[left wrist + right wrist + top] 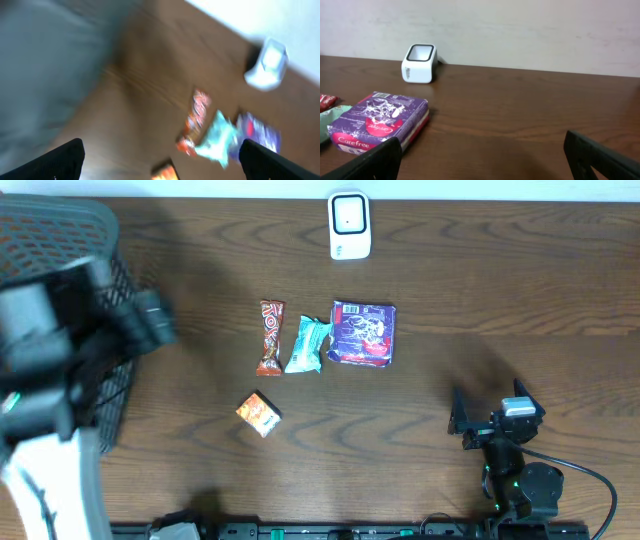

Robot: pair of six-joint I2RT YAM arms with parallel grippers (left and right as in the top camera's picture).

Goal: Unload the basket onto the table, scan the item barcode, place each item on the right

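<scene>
**A:** Where is the scanner standing?

**B:** The white barcode scanner [349, 225] is standing upright at the far edge of the wooden table [520, 300], close to the pale wall.

**A:** And what is lying there to be scanned?

**B:** Three items are lying in a row near the middle, well short of the scanner. They are an orange-brown candy bar [270, 337], a teal packet [308, 345] and a purple Carefree pack [362, 333], with the teal one sitting between the other two. A small orange packet [259, 413] is lying apart from them, on the near side and just below the candy bar. Nothing is touching any of the four.

**A:** What is the left gripper doing?

**B:** The left gripper [161, 150] is hanging high over the left side. Its arm is showing as a blur above a dark mesh basket [118, 275]. The wrist view is smeared too, but the two fingers are showing at opposite corners. The jaws are spread wide and are gripping nothing.

**A:** And the right one?

**B:** The right gripper [482, 150] is sitting low over the near right part of the table. It is facing the Carefree pack and the scanner, and is well apart from both. Its jaws are gaping as well, and only bare wood is showing between them.
</scene>
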